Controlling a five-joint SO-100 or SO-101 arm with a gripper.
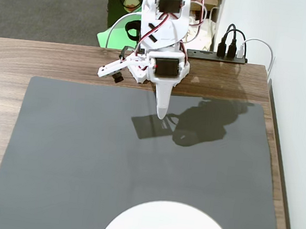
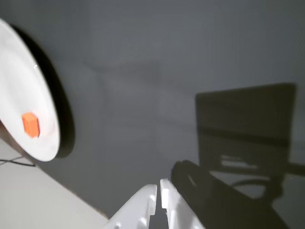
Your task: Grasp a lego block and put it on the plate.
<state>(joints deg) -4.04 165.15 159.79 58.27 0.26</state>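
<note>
one lego block (image 2: pixel 30 124) | on one plate (image 2: pixel 28 86) | pincer (image 2: pixel 158 190) clenched, empty

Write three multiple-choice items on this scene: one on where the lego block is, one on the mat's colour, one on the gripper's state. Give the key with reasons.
1. Where is the lego block?
A. On the plate
B. In the gripper
C. On the bare wood

2. What colour is the mat?
A. Green
B. Dark grey
C. White

3. How is the gripper?
A. Wide open
B. Shut on the block
C. Shut and empty

Key: 1 A, the wrist view shows the orange brick lying on the white plate. 2 B, the fixed view shows a dark grey sheet on the wooden table. 3 C, the fingertips nearly meet with nothing between.
</note>
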